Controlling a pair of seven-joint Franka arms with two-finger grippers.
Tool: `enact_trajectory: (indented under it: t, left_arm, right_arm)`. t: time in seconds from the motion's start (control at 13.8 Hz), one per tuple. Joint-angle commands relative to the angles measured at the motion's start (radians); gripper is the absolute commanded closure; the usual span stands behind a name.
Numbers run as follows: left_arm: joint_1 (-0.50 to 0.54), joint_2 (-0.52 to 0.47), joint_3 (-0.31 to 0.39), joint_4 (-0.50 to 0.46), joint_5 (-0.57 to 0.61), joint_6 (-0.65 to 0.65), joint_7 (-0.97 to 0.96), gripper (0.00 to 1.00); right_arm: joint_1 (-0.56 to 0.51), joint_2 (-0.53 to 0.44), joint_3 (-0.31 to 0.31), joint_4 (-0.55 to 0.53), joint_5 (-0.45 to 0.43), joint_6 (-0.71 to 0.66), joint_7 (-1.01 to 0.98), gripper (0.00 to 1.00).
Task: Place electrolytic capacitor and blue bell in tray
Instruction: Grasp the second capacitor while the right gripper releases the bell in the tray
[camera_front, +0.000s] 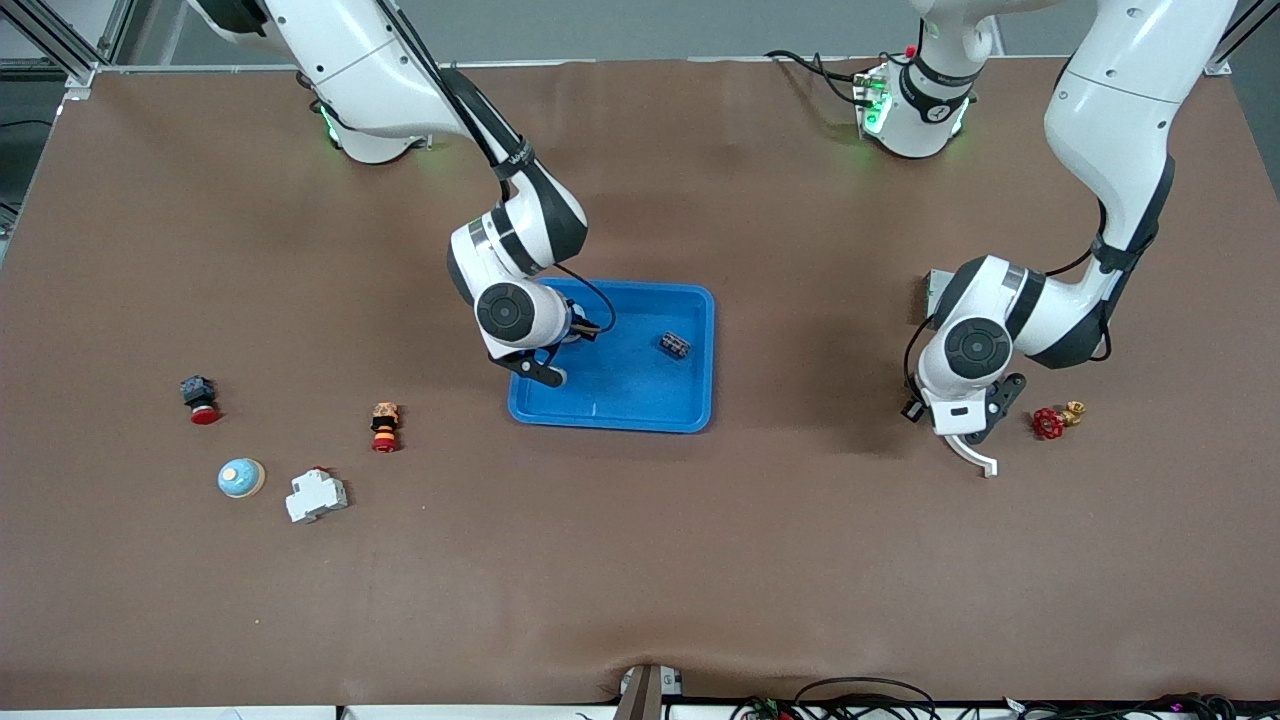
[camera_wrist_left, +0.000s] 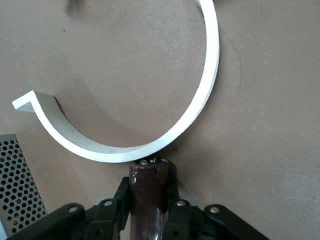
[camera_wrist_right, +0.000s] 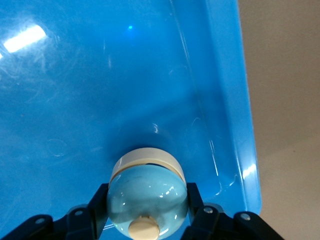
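Right gripper (camera_wrist_right: 147, 220): jaws clamped on a glossy pale-blue dome bell with a cream button (camera_wrist_right: 147, 200), low over the shallow bright-blue plastic tray (camera_front: 690, 300), at the tray's end toward the right arm.

Left gripper (camera_wrist_left: 150, 210): jaws pinched on a dark brown cylindrical electrolytic capacitor (camera_wrist_left: 147, 195), down at the brown counter (camera_front: 640, 560) toward the left arm's end, well apart from the tray. The capacitor's tip touches a white curved plastic bracket (camera_wrist_left: 165, 135).

Risks, as judged:
- the capacitor's tip may drag the bracket on the lift, because they touch
- the smooth round capacitor may slip in the pinch
- the bell may roll when freed, since it sits tilted in the jaws

Count:
- trays: 1
- blue dome bells: 2; the second (camera_front: 241, 478) lies on the counter toward the right arm's end
- capacitors: 1
- small dark ridged block in the tray (camera_front: 674, 345): 1
- red-wheeled brass valve (camera_front: 1055, 420): 1
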Motion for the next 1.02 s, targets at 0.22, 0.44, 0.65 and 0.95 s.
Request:
enact_trajectory:
  t: [0.22,0.44,0.65,0.95]
  left_arm:
    - [0.004,-0.051,-0.066,0.05,0.012,0.0,-0.088,1.0]
    - [-0.01,-0.03,-0.147,0.139,-0.006,-0.032,-0.145,1.0]
    - [-0.102,0.021,-0.158,0.257,-0.108,-0.065,-0.191,1.0]
    - [-0.234,0.077,-0.155,0.375,-0.112,-0.075,-0.292,1.0]
  right_arm:
    - [0.023,0.012,-0.005,0.007,0.026,0.007,-0.017,0.39]
    - [0.023,0.01,-0.005,0.01,0.026,-0.002,-0.015,0.0]
    - [0.017,-0.026,-0.005,0.029,0.02,-0.043,-0.021,0.0]
    - [-0.023,-0.137,-0.043,0.134,-0.033,-0.278,-0.127,0.0]
